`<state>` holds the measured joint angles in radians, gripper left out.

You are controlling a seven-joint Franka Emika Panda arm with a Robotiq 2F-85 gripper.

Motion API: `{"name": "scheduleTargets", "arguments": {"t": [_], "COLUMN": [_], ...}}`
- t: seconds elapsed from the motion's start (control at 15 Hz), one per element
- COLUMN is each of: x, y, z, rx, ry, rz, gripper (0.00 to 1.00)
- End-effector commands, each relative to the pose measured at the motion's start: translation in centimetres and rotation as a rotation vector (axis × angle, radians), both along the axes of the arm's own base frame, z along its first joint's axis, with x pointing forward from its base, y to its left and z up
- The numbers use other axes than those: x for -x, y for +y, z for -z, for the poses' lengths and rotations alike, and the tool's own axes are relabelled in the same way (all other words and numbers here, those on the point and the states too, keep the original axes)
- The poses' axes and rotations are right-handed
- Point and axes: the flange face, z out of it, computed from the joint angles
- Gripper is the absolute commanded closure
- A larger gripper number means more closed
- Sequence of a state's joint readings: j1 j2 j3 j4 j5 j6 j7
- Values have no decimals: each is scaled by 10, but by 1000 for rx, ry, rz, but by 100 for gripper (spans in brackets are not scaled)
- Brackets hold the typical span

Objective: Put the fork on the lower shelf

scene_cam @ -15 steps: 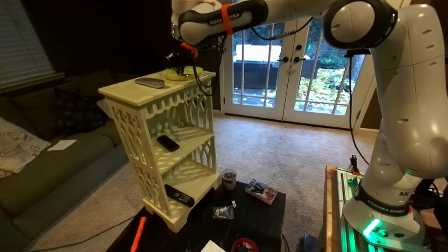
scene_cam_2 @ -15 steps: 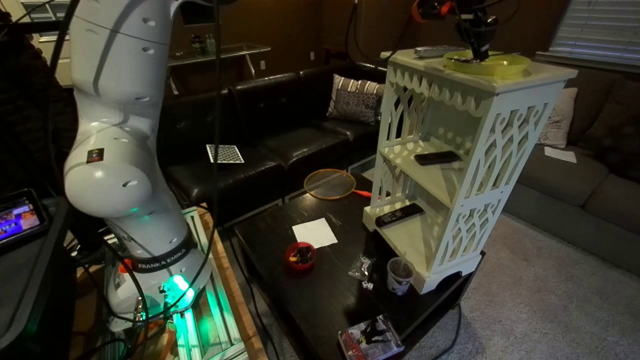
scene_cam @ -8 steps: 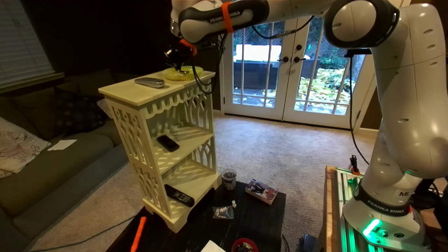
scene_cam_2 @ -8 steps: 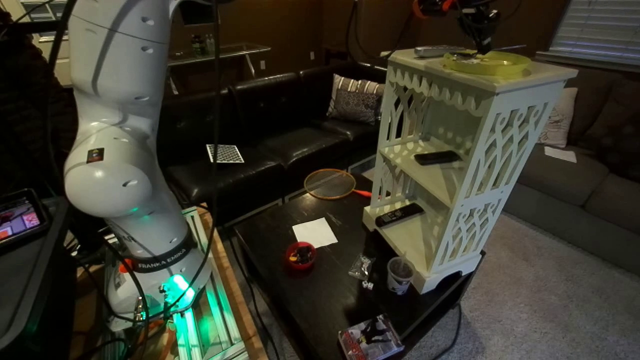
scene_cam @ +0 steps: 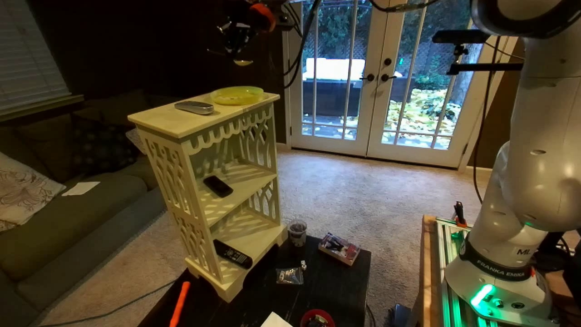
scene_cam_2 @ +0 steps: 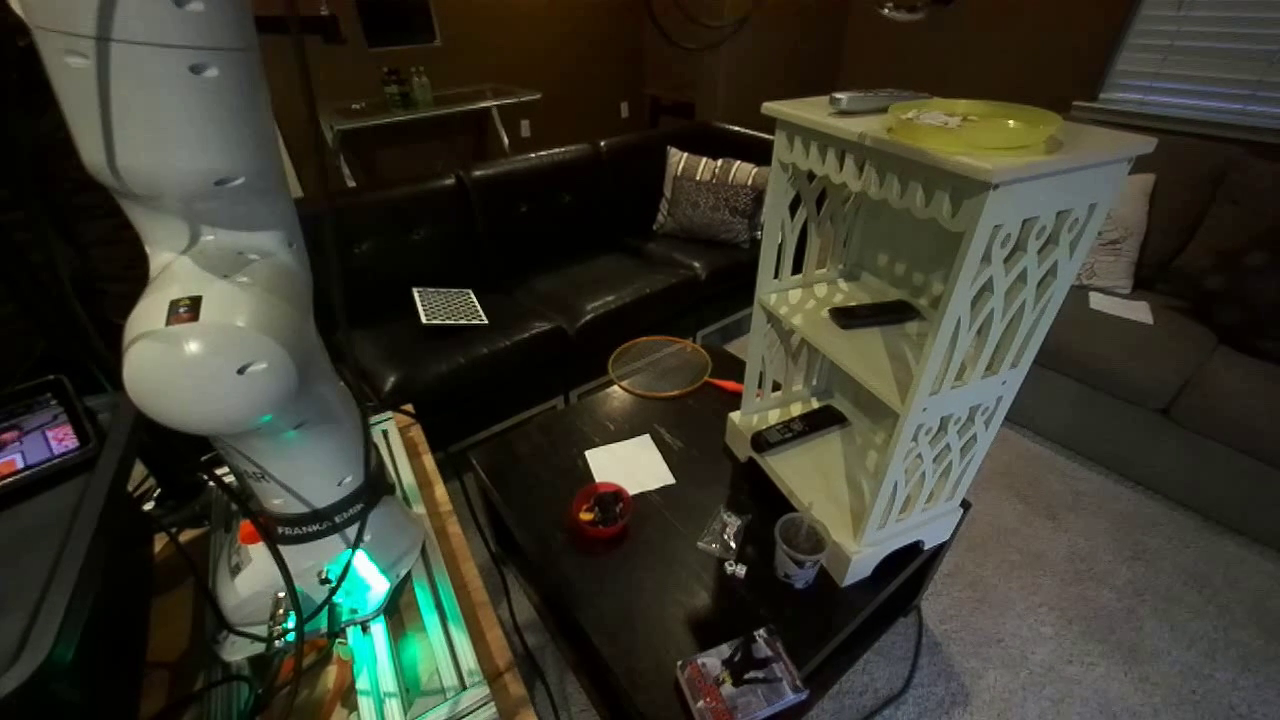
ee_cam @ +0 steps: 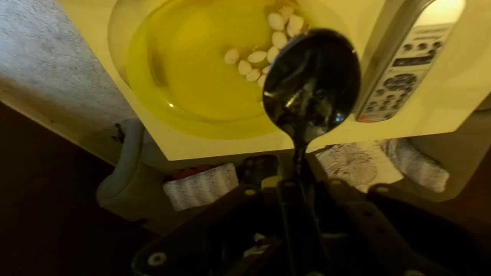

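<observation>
No fork shows; the utensil in my gripper is a dark, shiny spoon (ee_cam: pixel 312 80). My gripper (ee_cam: pixel 301 172) is shut on its handle, with the bowl pointing out over the rack top. In an exterior view, the gripper (scene_cam: pixel 237 53) hangs well above the rack, and the spoon's bowl (scene_cam: pixel 243 62) shows below it. In an exterior view, only a bit of the spoon (scene_cam_2: pixel 905 11) shows at the top edge, the gripper out of frame. The lower shelf (scene_cam: pixel 249 181), the cream-white bottom tier, also shows in an exterior view (scene_cam_2: pixel 842 345), bearing a black remote.
The rack's top board (scene_cam: pixel 159 119) holds a yellow plate (scene_cam: pixel 237 96) with white pieces in it (ee_cam: pixel 257 56) and a silver remote (scene_cam: pixel 194 107). A black remote (scene_cam: pixel 232 253) lies on the bottom tier. A cup (scene_cam: pixel 297 232) and a boxed item (scene_cam: pixel 339 248) stand on the dark table (scene_cam_2: pixel 640 610).
My gripper has risen from the yellow plate with the spoon in it, going almost wholly out of an exterior view. The arm has lifted; the rack and its items have not moved.
</observation>
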<state>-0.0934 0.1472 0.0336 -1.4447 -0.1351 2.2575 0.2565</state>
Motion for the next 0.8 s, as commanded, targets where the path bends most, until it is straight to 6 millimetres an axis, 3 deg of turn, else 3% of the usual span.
{"name": "scheduleTargets", "arguments": {"t": [0.0, 0.13, 0.33, 0.6, 0.73], "x": [67, 98, 145, 207, 237], "y": [16, 24, 36, 44, 44], "z": [-10, -6, 17, 62, 92], "rx": [-8, -18, -50, -69, -90], "ry": [26, 75, 172, 317, 471], "rz": [-195, -297, -422, -519, -513], "gripper": [98, 98, 98, 98, 98]}}
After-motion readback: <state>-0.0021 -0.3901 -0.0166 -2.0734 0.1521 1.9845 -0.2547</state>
